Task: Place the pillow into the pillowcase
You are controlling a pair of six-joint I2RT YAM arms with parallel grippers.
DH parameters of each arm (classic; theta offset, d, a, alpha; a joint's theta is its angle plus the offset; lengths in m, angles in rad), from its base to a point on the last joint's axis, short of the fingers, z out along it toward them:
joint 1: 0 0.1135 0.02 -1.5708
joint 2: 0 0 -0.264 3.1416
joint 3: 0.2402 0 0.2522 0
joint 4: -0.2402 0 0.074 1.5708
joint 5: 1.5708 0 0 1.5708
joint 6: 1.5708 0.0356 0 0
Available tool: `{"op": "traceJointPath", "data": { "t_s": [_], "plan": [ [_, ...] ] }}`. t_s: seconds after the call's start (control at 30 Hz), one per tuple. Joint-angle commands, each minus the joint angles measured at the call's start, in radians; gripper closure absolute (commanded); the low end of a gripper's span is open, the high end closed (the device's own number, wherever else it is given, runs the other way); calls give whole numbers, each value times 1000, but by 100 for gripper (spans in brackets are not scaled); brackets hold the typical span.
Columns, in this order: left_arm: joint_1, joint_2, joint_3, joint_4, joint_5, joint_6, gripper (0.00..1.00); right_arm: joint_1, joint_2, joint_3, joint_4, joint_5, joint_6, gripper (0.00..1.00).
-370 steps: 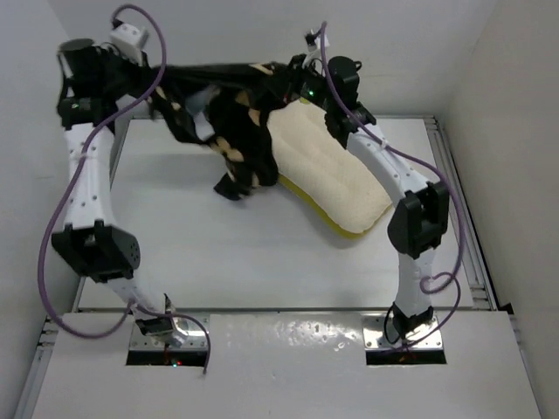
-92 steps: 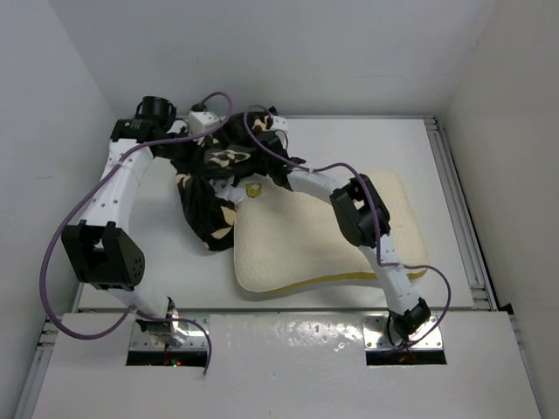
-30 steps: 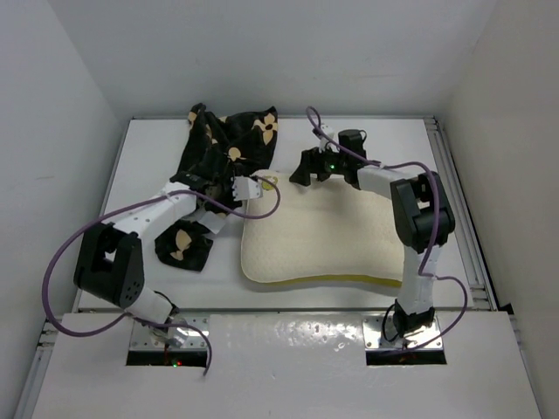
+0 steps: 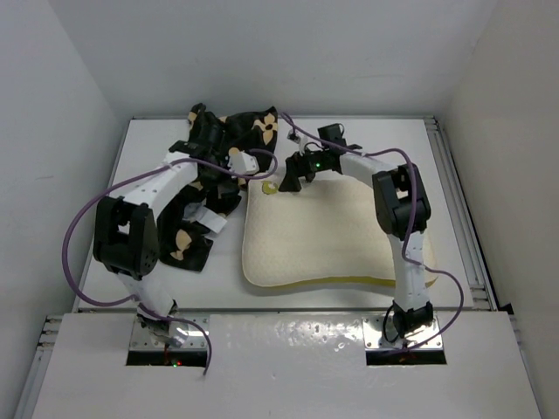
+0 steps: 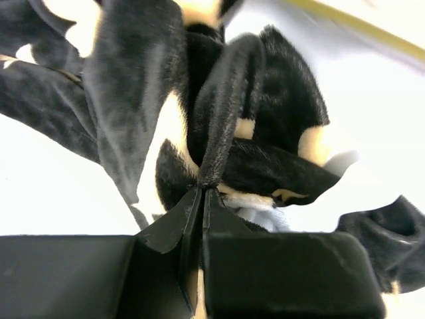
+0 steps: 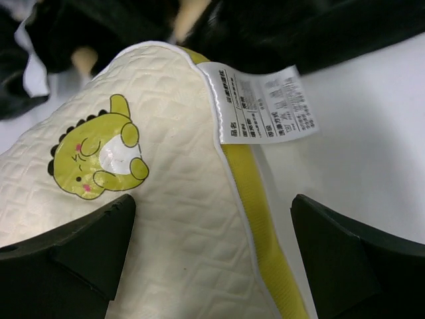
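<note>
Left gripper (image 5: 202, 189) clamped on fold of pillowcase (image 5: 226, 119). Right gripper (image 6: 212, 229) spread wide, straddling tagged corner of pillow (image 4: 323, 236), nothing held. Pillow flat on desk (image 4: 454, 192), outside the bunched pillowcase just beside it. Step, as judged: securing grips before insertion. Next: pinch corner, locate case opening.

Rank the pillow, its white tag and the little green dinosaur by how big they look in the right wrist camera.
1. pillow, largest by far.
2 and 3. white tag and green dinosaur look about alike, so I won't rank them.
</note>
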Motion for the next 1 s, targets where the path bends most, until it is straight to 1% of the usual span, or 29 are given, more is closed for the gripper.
{"op": "traceJointPath", "data": {
  "t_s": [0.0,0.07,0.1,0.2,0.33,0.47,0.5,0.57,0.6,0.63,0.67,0.7,0.77,0.83,0.87,0.9,0.93,0.97],
  "plan": [
    [13,-24,96,-53,84,-87,100,8,-24,-7,-136,-142,-164,1],
    [13,-9,146,-70,107,-136,100,0,-53,-49,-197,-194,-222,1],
    [14,-3,162,-76,117,-150,100,-7,-97,-94,-199,-239,-234,1],
    [14,5,184,-87,144,-203,100,-17,-172,-138,-211,-265,-274,1],
    [8,13,184,-87,166,-243,100,-3,-174,-110,-280,-317,-302,1],
    [2,4,184,-90,167,-254,100,25,-162,-27,-478,-301,-413,1],
    [1,-1,179,-90,166,-256,100,37,-164,-8,-504,-287,-429,1],
    [-2,-10,173,-85,166,-254,100,63,-170,-7,-567,-169,-494,1],
    [-2,-15,167,-82,166,-259,100,95,-174,-50,-556,-111,-499,1],
    [-4,-16,165,-81,166,-260,100,108,-186,-85,-464,-5,-487,1],
    [-5,-16,165,-80,166,-262,100,117,-191,-130,-381,47,-399,1],
    [-4,-18,165,-77,166,-266,100,131,-199,-232,-277,107,-336,1],
    [-4,-18,162,-79,169,-271,100,155,-196,-318,-111,243,-292,1],
    [-2,-22,162,-80,177,-277,100,184,-191,-352,-14,337,-271,1],
    [-2,-24,162,-85,178,-282,100,203,-177,-340,-32,412,-277,3],
    [-1,-27,164,-87,186,-288,100,227,-177,-334,-21,430,-271,19],
    [-1,-30,164,-87,190,-292,100,233,-179,-336,17,430,-218,32],
    [1,-32,162,-90,195,-297,100,234,-183,-343,51,425,-172,49]
  ]
}}
